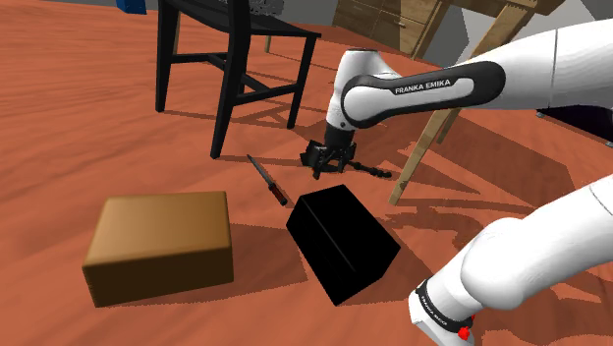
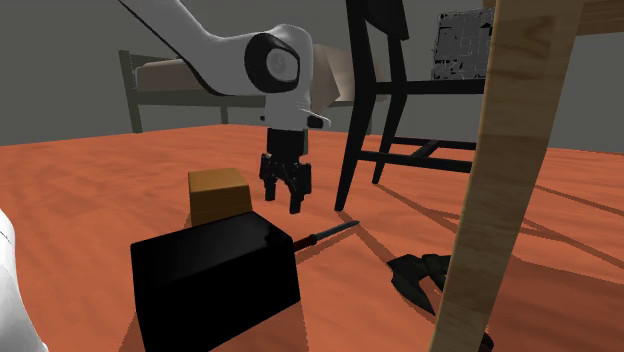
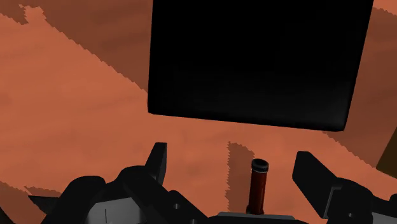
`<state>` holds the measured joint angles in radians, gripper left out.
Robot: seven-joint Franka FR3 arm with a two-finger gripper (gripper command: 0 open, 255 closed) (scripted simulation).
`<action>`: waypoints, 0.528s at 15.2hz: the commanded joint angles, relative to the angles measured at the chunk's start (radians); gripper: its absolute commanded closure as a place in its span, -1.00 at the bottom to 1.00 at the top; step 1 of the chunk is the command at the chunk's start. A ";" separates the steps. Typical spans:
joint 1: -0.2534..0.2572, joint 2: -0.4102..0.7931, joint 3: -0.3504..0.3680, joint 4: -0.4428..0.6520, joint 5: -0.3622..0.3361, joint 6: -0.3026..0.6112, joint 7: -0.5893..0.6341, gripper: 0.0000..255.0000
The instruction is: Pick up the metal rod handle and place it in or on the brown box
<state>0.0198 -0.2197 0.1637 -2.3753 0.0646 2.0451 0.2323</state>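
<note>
1. Lying flat on the reddish floor (image 1: 79,128), the rod handle (image 1: 267,181) is a thin dark stick with a thicker red-brown grip end. That end points at the black box (image 1: 344,243) and stops close to it.
2. Handling guess: it looks stiff, light and skinny, and the bare shaft is probably slick, so it could roll or pivot when nudged. I'd pinch the thicker red-brown part across its width, not the thin tip.
3. The gripper (image 1: 327,162) seems to hang well above the floor near the rod, fingers (image 3: 158,162) spread wide and holding nothing. In the wrist view the rod's capped end (image 3: 257,181) sits between them but touches neither.
4. The brown box (image 1: 159,246) looks closed with a flat top, so setting the rod on it seems the call. In the shoulder view it's left of the rod and the black box.
5. Further out there's a black chair (image 1: 231,59) and a slanted wooden leg (image 1: 422,147). A small black object (image 1: 371,170) lies on the floor just beside the gripper and might get in the way.
</note>
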 commanded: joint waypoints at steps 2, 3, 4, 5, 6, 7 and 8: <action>0.004 0.113 0.016 0.044 -0.015 0.087 0.024 -1.00; 0.005 0.151 0.019 0.062 -0.022 0.111 0.032 -1.00; 0.006 0.188 0.023 0.082 -0.030 0.134 0.040 -1.00; 0.008 0.226 0.025 0.103 -0.038 0.156 0.048 -1.00; 0.010 0.264 0.027 0.126 -0.048 0.176 0.057 -1.00; 0.013 0.302 0.029 0.150 -0.057 0.195 0.066 -1.00; 0.016 0.340 0.030 0.175 -0.067 0.213 0.074 -1.00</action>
<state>0.0330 0.0787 0.1922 -2.2265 0.0075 2.2363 0.2978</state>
